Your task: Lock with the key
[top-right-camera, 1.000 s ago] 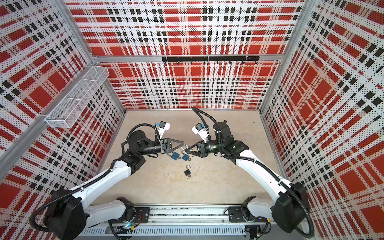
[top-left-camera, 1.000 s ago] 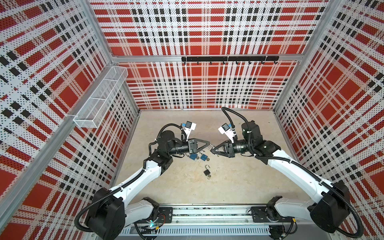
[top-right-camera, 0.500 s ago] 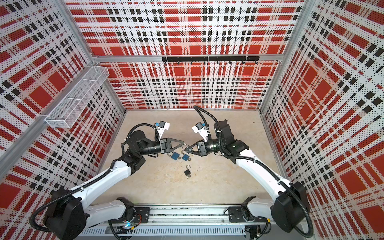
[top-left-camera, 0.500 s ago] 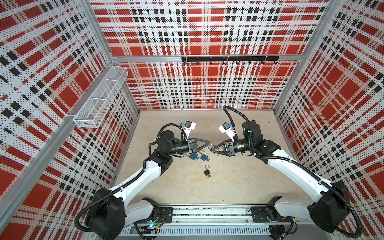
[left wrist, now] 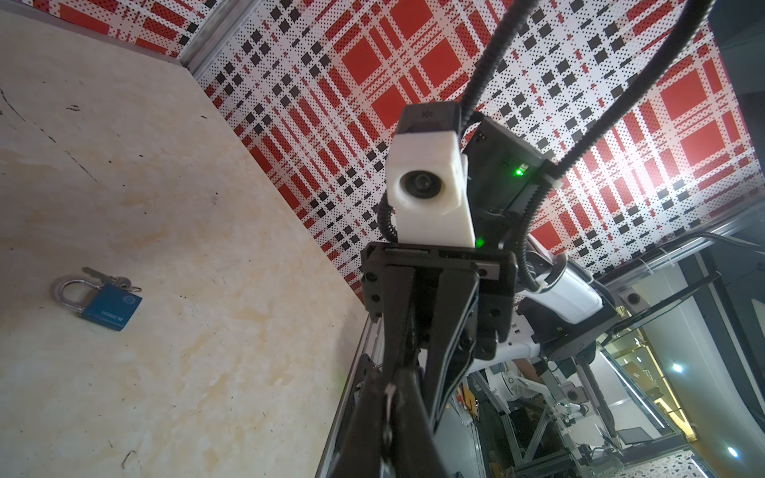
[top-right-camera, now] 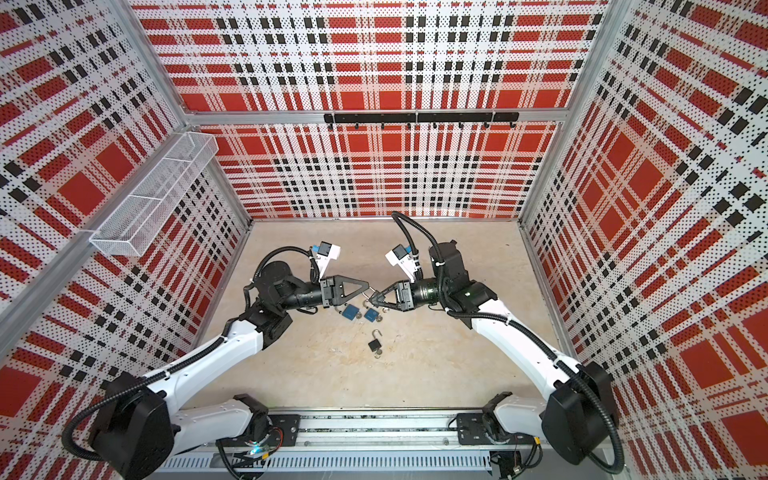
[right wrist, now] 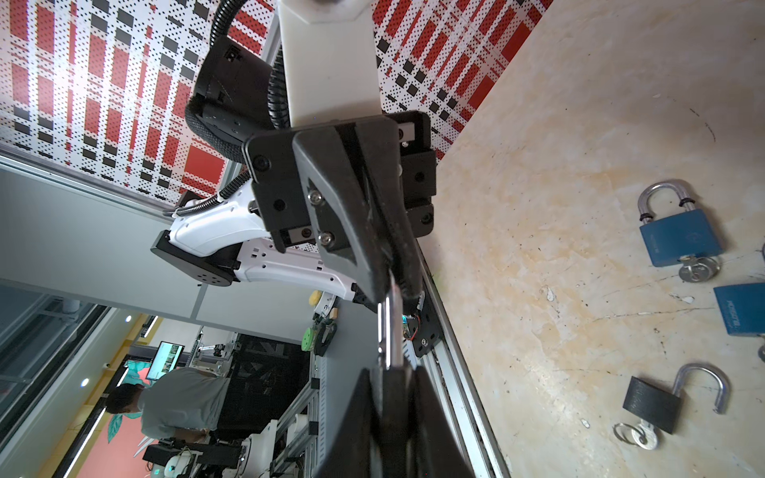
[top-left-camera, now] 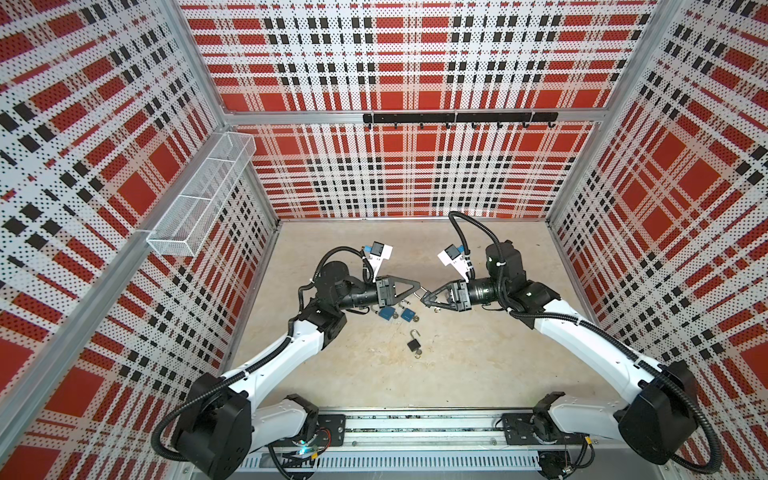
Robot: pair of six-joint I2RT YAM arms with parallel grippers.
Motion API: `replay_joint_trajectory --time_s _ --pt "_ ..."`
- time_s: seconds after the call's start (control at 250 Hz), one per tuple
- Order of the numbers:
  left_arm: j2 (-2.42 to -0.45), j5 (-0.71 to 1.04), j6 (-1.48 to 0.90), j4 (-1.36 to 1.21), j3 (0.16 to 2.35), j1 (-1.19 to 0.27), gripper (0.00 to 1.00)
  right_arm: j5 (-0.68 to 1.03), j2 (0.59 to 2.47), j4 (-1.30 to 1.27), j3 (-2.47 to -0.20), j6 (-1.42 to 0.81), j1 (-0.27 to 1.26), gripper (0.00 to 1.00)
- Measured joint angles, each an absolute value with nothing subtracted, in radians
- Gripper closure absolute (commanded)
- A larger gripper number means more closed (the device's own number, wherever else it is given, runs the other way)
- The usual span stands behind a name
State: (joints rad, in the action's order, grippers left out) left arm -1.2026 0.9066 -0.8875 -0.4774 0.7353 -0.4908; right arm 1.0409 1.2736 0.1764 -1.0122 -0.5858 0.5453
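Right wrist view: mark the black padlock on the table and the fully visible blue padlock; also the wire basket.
black padlock [right wrist: 652, 403]: right wrist view, its body.
blue padlock [right wrist: 679, 238]: right wrist view, its body.
wire basket [top-left-camera: 199, 199]: a top view, mesh wall.

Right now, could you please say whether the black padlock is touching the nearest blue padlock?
Apart: right wrist view shows bare table between black padlock and blue padlock.

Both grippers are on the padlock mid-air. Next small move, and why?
Probably ease the left gripper toward the right gripper to press the held padlock shut: left fingers pinch its silver shackle, the right gripper holds its other end, and bare shackle shows between them.
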Motion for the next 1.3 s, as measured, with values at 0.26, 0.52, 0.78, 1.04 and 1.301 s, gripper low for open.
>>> replay_joint_trajectory --time_s 0.26,0.52,0.78,1.04,1.301 --pt "-1.204 0.866 -0.887 -0.484 0.726 -0.509 1.0 1.06 1.283 0.146 -0.998 -0.622 0.537 1.0" --pt "-1.202 0.825 -0.889 -0.5 0.715 -0.527 1.0 1.065 1.283 0.137 -0.994 -0.644 0.532 1.0" --pt "-1.185 0.765 -0.894 -0.517 0.689 -0.551 1.0 1.069 1.283 0.131 -0.987 -0.655 0.528 1.0" --pt "-1.166 0.689 -0.912 -0.532 0.666 -0.587 1.0 1.076 1.283 0.126 -0.983 -0.671 0.52 1.0" --pt "-1.15 0.606 -0.921 -0.539 0.654 -0.628 1.0 1.097 1.283 0.119 -0.981 -0.678 0.509 1.0"
